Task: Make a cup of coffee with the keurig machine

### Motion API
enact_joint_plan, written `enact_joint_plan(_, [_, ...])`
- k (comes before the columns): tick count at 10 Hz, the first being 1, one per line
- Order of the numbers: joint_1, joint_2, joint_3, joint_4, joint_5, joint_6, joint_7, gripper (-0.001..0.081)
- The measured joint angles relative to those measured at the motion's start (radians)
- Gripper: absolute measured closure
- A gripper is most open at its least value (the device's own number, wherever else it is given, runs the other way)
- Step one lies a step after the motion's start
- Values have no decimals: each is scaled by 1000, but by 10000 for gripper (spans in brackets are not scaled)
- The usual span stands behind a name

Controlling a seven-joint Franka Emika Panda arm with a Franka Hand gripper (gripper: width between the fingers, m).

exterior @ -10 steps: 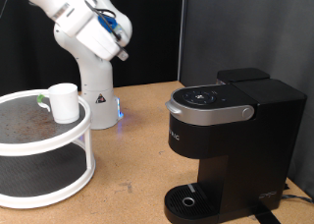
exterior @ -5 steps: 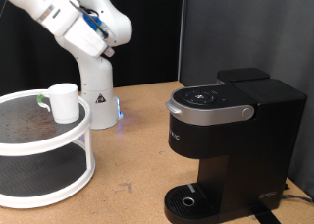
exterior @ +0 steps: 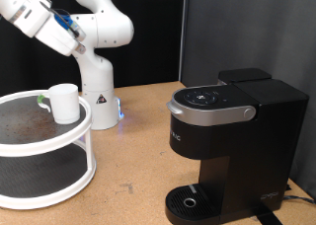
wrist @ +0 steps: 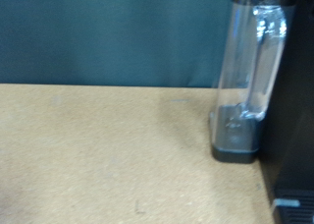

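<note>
Although my pincer itself was in sight near the exterior view's top left corner, its fingers did not show in the wrist view, so I could not tell whether it was released or clenched; nothing was seen in its hold. Nearest to it, below, the cup stood upright on the upper tier of a white two-tier stand, untouched and easy to reach. Well apart, toward the exterior view's right, the keurig machine sat on the tan surface with its lid down and nothing on its round drip tray. My wrist camera faced its clear water tank.
</note>
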State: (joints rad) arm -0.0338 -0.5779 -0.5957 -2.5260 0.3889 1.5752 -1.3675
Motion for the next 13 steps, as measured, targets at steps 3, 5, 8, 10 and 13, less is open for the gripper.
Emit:
enact_joint_plan(3, [-14,-14,-6,-3,-12,-12,0,803])
enact_joint_plan(5, [-66,-36,-7,-33,-6,89,31,803])
enact_joint_plan(8, [-163,-86,-58,-49,-5,103,40,803])
enact_joint_plan(10, [-178,-87,-101,-17,-22,43,38,803])
enact_joint_plan(13, [-178,-85,-131,5,-75,3,0,803])
